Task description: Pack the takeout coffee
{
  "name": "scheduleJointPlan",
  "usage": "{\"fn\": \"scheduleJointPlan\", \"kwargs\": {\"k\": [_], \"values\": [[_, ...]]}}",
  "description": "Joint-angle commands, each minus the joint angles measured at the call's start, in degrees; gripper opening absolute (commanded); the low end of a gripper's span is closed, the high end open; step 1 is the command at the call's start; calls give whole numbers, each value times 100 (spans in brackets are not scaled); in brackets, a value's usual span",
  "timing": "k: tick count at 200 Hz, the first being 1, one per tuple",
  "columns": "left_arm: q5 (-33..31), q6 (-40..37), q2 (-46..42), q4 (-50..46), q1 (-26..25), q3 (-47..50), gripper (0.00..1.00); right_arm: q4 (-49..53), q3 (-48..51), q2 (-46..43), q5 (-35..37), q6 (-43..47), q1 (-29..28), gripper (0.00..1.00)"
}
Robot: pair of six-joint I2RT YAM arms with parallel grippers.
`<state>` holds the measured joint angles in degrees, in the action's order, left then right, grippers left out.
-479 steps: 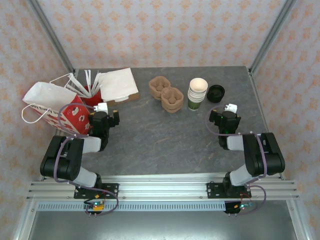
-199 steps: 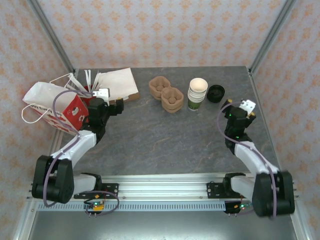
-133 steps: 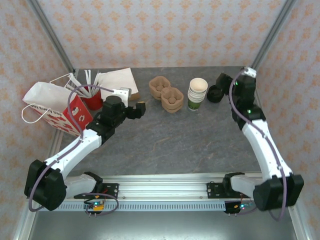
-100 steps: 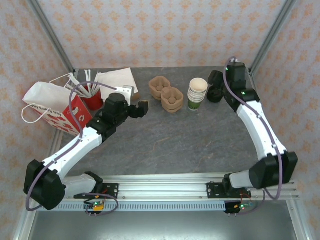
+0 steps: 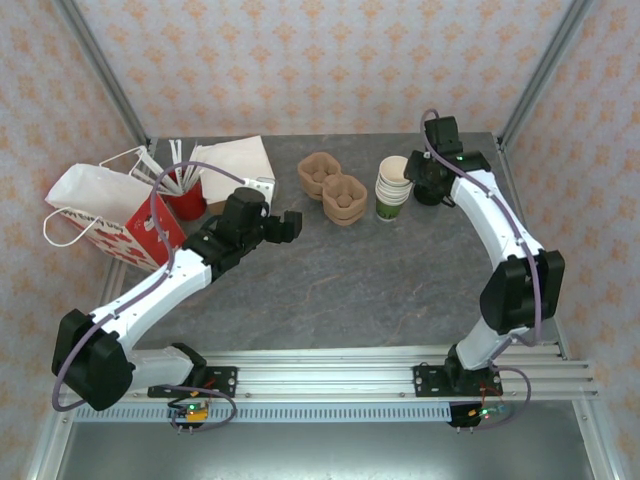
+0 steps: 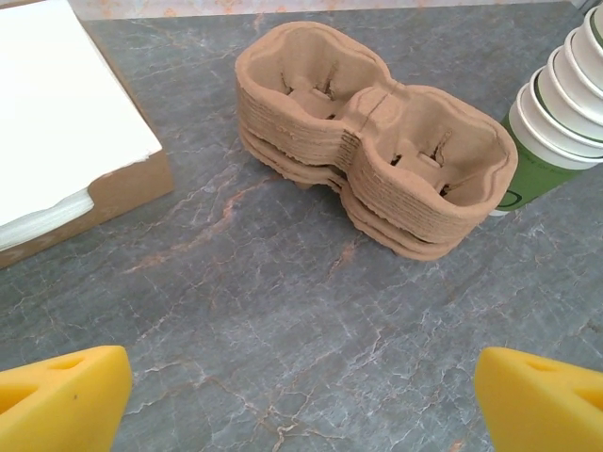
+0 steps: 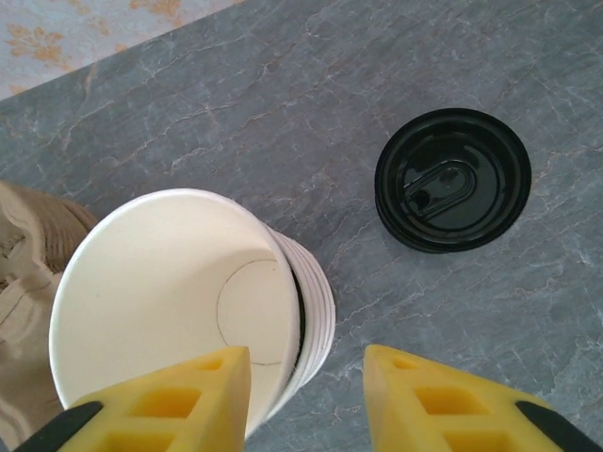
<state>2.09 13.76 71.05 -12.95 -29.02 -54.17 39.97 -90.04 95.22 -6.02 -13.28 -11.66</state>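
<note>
The takeout coffee is out of view. A stack of green-sided, cream-lined paper cups (image 5: 395,186) (image 7: 170,292) stands at the back right, with a stack of black lids (image 7: 452,179) (image 5: 436,190) beside it. My right gripper (image 5: 414,182) (image 7: 306,386) hovers over the cup stack, its jaws narrowed but still open. One yellow finger (image 7: 160,400) is over the top cup's inside, the other finger (image 7: 452,405) outside its rim over bare table. My left gripper (image 5: 286,226) (image 6: 301,405) is wide open above the table, just short of the brown pulp cup carriers (image 5: 335,190) (image 6: 377,160).
A white and red paper bag (image 5: 105,205) lies at the far left. A red cup of white sticks (image 5: 185,200) stands by it. A cardboard box of white napkins (image 5: 235,168) (image 6: 57,122) sits at the back left. Metal frame posts rise at the back corners.
Both arms unfolded from near their bases. The right gripper swung up over the cup stack and its jaws narrowed. The left gripper reached right toward the carriers.
</note>
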Motion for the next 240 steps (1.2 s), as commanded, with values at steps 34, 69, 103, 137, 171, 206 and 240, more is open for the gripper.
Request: {"fn": "scheduleJointPlan", "kwargs": {"k": [34,69,103,137,171,206,240], "values": [[-234,126,-10,-217,-43,-213,94,241,-616,530,23,176,-20,32],[-291,118,-64,-243,-43,-198,94,254,-762,717,-15,205,-20,26],[-322,113,-44,-241,-44,-182,94,297,-808,782,-11,252,-20,21],[-317,117,-13,-238,-44,-191,94,348,-866,840,22,308,-20,20],[-321,115,-6,-236,-43,-189,94,366,-875,877,18,317,-20,19],[-332,127,1,-243,-43,-181,94,395,-923,851,13,322,-20,15],[-328,144,28,-245,-48,-175,94,457,-1013,765,56,338,-20,14]]}}
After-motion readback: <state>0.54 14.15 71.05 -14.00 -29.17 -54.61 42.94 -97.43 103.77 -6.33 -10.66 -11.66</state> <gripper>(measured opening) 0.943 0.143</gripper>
